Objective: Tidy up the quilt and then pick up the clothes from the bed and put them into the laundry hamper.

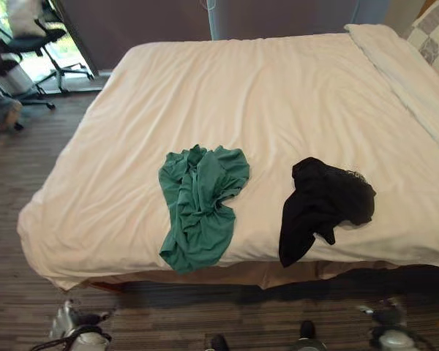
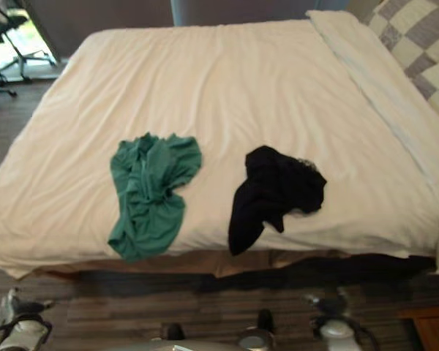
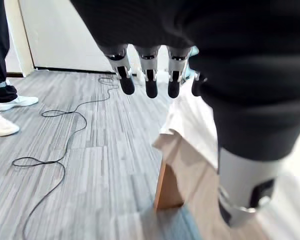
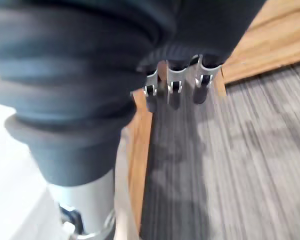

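Hands (image 3: 149,75) (image 4: 174,82) open, empty

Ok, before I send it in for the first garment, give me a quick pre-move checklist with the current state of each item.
1. Quilt spread flat over the bed: ok, only light wrinkles.
2. Green garment within reach at the near edge: ok, bunched, its lower end hanging over the edge.
3. Black garment apart from the green one: ok, bare quilt between them; it also drapes over the near edge.
4. Left hand free: ok, fingers straight, holding nothing, down beside the bed.
5. Right hand free: ok, fingers straight, holding nothing, over the floor.
6. Laundry hamper located: cannot tell.
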### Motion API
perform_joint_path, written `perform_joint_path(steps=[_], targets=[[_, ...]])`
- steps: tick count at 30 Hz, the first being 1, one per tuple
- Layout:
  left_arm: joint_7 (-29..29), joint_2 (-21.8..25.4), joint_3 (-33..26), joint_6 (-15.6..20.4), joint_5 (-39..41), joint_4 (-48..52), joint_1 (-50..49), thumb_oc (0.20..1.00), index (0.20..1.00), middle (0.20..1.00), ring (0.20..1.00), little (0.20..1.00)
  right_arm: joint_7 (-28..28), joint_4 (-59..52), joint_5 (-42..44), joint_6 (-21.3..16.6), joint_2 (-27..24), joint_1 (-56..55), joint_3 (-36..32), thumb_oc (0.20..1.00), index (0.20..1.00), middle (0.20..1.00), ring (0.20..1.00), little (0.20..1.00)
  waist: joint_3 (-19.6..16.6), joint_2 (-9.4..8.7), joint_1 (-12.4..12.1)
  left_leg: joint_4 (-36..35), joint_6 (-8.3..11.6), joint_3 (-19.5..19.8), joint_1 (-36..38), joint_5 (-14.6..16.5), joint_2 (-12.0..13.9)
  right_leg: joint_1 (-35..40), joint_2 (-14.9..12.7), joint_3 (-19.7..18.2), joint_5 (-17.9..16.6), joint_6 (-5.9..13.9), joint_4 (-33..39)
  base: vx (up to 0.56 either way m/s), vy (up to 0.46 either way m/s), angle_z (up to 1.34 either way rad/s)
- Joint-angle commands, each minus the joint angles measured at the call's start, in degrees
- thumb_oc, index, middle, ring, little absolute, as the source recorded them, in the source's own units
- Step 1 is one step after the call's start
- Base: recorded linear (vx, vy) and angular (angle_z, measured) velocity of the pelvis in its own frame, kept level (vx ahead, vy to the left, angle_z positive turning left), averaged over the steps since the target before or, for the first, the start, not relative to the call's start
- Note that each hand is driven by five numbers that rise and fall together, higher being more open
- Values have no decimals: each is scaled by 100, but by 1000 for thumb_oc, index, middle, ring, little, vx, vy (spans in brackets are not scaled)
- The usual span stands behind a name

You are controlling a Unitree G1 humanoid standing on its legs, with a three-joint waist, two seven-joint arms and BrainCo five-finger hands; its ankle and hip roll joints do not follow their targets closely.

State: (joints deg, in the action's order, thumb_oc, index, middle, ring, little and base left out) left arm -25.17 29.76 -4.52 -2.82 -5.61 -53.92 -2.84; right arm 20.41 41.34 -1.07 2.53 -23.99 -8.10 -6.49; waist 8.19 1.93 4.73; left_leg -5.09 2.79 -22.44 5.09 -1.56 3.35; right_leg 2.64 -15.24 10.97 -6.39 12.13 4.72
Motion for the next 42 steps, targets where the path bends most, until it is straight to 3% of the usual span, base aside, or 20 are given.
perform_joint_path(steps=[1,2,8,14,15,21,25,35,37,42], targets=[[-697,697,-533,548,-33,780,387,1000,1000,1000,1000,1000,398,-620,-275,-368,-421,156,-384,1000,1000,1000,1000,1000,107,-324,152,9,389,80,146,398,285,-87,-230,35,321,219,-229,23,-33,1],[-744,878,-729,680,-32,1284,394,1000,1000,1000,1000,1000,474,-1011,-762,-379,-755,80,-524,1000,1000,1000,1000,1000,106,-338,135,9,402,96,150,392,308,-72,-235,54,335,231,-214,12,-28,5],[-593,965,-1021,1011,109,2670,385,1000,1000,1000,1000,1000,567,-1776,-1621,-240,-1308,105,-722,1000,1000,1000,1000,1000,78,-347,125,9,425,135,184,392,361,-8,-207,116,367,227,-194,4,-30,5],[67,1082,-83,805,-256,2729,1070,1000,1000,1000,1000,1000,349,-2189,-2050,-126,-1870,938,-184,1000,1000,1000,1000,1000,148,-364,113,9,445,87,133,298,440,-84,-148,63,360,177,-185,-26,-32,0],[173,970,325,699,-359,2460,1386,1000,1000,1000,1000,1000,302,-2352,-2121,-135,-1940,1285,140,1000,1000,1000,1000,1000,206,-364,133,9,464,49,124,282,472,-119,-119,30,379,166,-180,-38,-34,0],[175,844,1318,443,-947,1686,2422,1000,1000,1000,1000,1000,347,-2956,-2140,-276,-1846,1864,698,1000,1000,1000,1000,1000,385,-354,249,9,510,-73,-81,157,562,-441,-35,-146,326,133,-170,-61,-37,-13],[203,718,1799,387,-1384,1722,2865,1000,1000,1000,1000,1000,344,-3404,-2140,-436,-1600,1827,960,1000,1000,1000,1000,1000,434,-246,428,9,536,-288,-158,134,609,-664,7,-296,272,170,-69,-28,-18,-22],[304,490,2341,211,-1768,1103,3600,1000,1000,1000,1000,1000,202,-3651,-2014,-609,-1358,1467,1149,1000,1000,1000,1000,1000,573,-31,714,9,590,-451,-378,-5,643,-1007,33,-452,199,190,-64,-37,-3,-19],[463,160,2439,-10,-1935,342,3672,1000,1000,1000,1000,1000,194,-3632,-2065,-586,-1333,1395,1157,1000,1000,1000,1000,1000,628,8,791,9,597,-493,-430,-37,654,-1087,39,-468,185,188,-73,-28,9,-8],[557,-132,2314,-210,-2094,-507,3524,1000,1000,1000,1000,1000,174,-3531,-2084,-555,-1271,1236,1103,1000,1000,1000,1000,1000,653,1,772,9,610,-481,-462,-69,685,-1109,43,-421,181,162,-105,-8,-18,-9]])
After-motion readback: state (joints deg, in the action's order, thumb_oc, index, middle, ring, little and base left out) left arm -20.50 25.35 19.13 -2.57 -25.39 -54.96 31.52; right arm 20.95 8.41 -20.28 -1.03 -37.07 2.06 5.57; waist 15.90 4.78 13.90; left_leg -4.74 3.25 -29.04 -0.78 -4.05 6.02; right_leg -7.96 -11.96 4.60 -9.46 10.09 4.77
